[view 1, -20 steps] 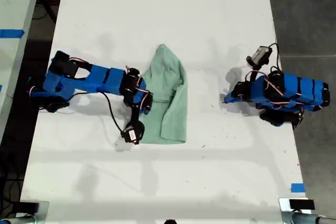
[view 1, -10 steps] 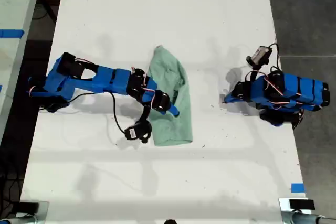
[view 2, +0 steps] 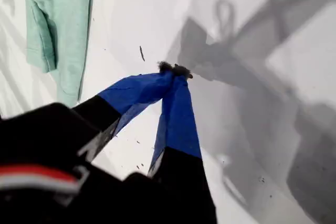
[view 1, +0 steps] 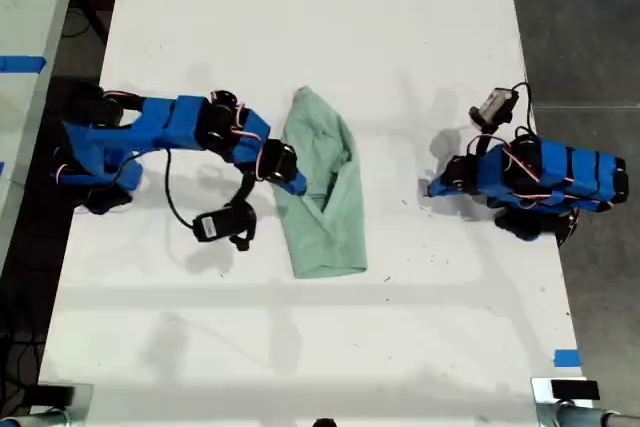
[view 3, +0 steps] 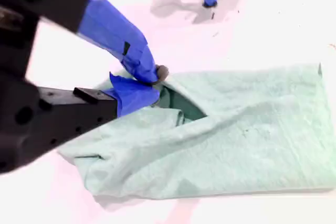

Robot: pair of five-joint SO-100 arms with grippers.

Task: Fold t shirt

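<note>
- A white table [view 1: 300,27] is seen from above, with a blue arm at each side of the exterior view.
- The shirt [view 1: 325,197], pale mint green and plain, lies on the table near the middle of the exterior view. It is folded into a long narrow shape with a rounded far end and a squarer near end.
- A fold runs along the shirt, and a dark pocket opens under a raised flap next to my second gripper [view 1: 298,185].
- My second gripper reaches in from the exterior view's left and touches the shirt's edge.
- In the second wrist view, my second gripper [view 3: 152,80] has its blue-taped jaws close together at the flap of the shirt [view 3: 236,140]. Whether cloth is pinched between them cannot be told.
- My first gripper [view 1: 430,189] is at the exterior view's right, well apart from the shirt, low over bare table.
- In the first wrist view, my first gripper [view 2: 175,69] has its taped tips pressed together with nothing between them. The shirt [view 2: 58,19] shows far off.
- A strip of blue tape [view 1: 566,357] is stuck near the table's edge at the exterior view's lower right.
</note>
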